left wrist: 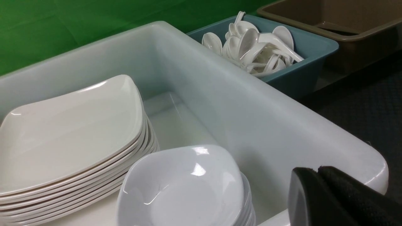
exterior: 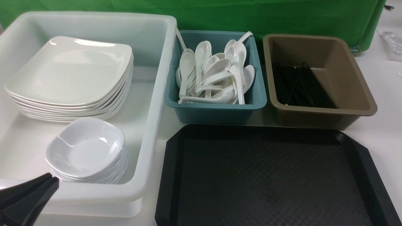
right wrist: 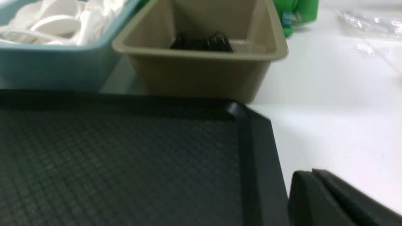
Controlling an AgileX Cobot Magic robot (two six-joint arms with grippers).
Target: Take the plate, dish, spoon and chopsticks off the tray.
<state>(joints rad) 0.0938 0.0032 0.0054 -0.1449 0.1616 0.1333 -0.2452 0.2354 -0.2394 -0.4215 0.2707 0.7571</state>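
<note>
Front view: one tray (exterior: pixel 370 175), three bins, two stacks.

Big white tub (exterior: pixel 157 94) on my left, deep walls, rounded rim, by far biggest container here. Teal bin (exterior: pixel 216 113) just beside its right wall, can't tell if touching. Brown bin (exterior: pixel 345 72) right of teal one, thin gap between, both same sort of shape with flared rims. Everything sits on white table (exterior: pixel 383 125). Green cloth backdrop (exterior: pixel 251 15) hangs behind all three. Crinkly clear plastic (exterior: pixel 392 44) at far right, well apart from bins.
</note>
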